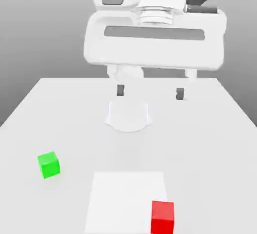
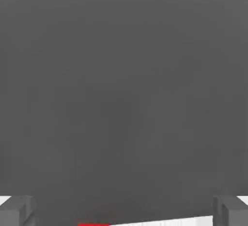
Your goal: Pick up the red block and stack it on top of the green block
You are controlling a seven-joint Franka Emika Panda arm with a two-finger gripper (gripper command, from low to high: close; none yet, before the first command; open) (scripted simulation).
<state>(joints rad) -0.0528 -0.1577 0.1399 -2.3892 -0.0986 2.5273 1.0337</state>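
the gripper (image 1: 150, 92) hangs open, holding 0 blocks.

From my end: green block (image 1: 49, 165) sits on white table (image 1: 190, 143), exterior view's left. Red block (image 1: 162, 217) at exterior view's right, by near corner of pale square patch (image 1: 125, 198). My gripper (image 1: 150, 92) hangs above table, fingers wide apart, nothing between them.

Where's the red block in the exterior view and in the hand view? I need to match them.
Exterior view: the red block sits near the bottom edge, right of centre.
Hand view: a thin red sliver at the picture's border.
Shared landmark: the end effector's two fingers, wide apart.
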